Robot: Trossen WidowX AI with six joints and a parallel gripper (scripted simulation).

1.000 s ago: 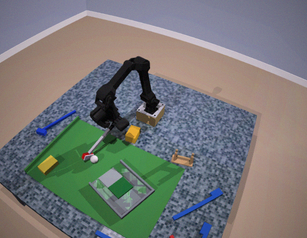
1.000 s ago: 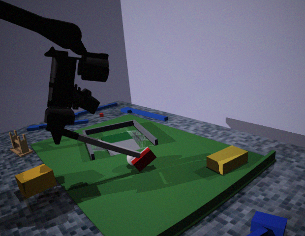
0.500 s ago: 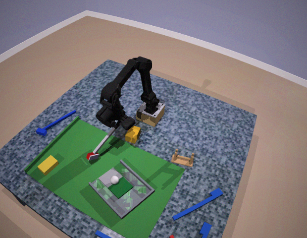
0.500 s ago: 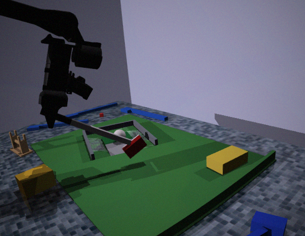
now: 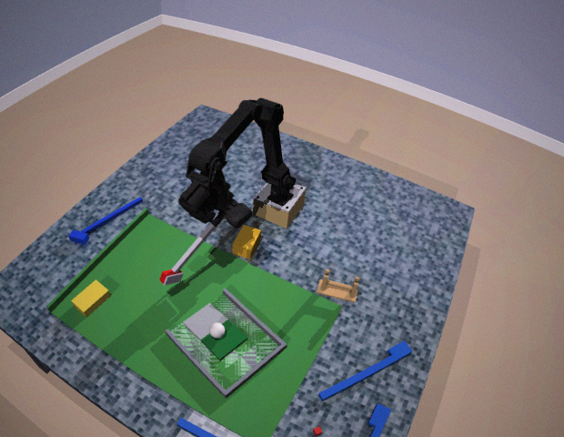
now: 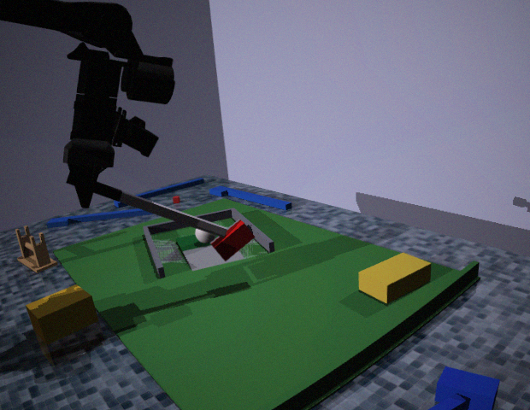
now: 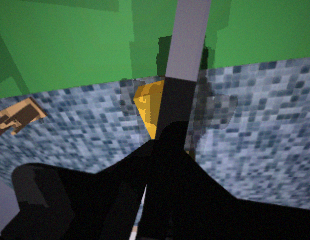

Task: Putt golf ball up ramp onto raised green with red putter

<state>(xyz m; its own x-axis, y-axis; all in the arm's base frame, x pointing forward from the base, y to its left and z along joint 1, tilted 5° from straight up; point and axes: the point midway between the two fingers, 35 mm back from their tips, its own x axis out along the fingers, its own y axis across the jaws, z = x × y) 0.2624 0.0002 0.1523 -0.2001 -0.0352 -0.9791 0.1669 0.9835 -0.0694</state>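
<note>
My gripper [image 5: 218, 219] [image 6: 90, 187] [image 7: 163, 147] is shut on the putter's dark grip, above the near edge of the green mat. The putter's grey shaft [image 5: 193, 248] [image 6: 155, 209] [image 7: 189, 45] slants down to its red head [image 5: 166, 276] [image 6: 232, 241], which is tilted and apart from the ball. The white golf ball [image 5: 216, 330] [image 6: 203, 235] is at the border between the grey ramp [image 5: 200, 321] [image 6: 208, 260] and the dark green raised green [image 5: 223, 350] [image 6: 185, 241]. Whether it is rolling or still cannot be told.
Grey walls [image 5: 256, 320] [image 6: 154, 255] edge the raised area. A yellow block [image 5: 90, 298] [image 6: 396, 277] lies on the mat; an orange block [image 5: 246, 242] [image 6: 64, 311] [image 7: 149, 102] is beside the mat. A wooden stand [image 5: 337, 289] [image 6: 34, 255] [image 7: 20, 116] and blue clubs [image 5: 364, 373] [image 5: 110, 216] [image 6: 256, 197] lie around.
</note>
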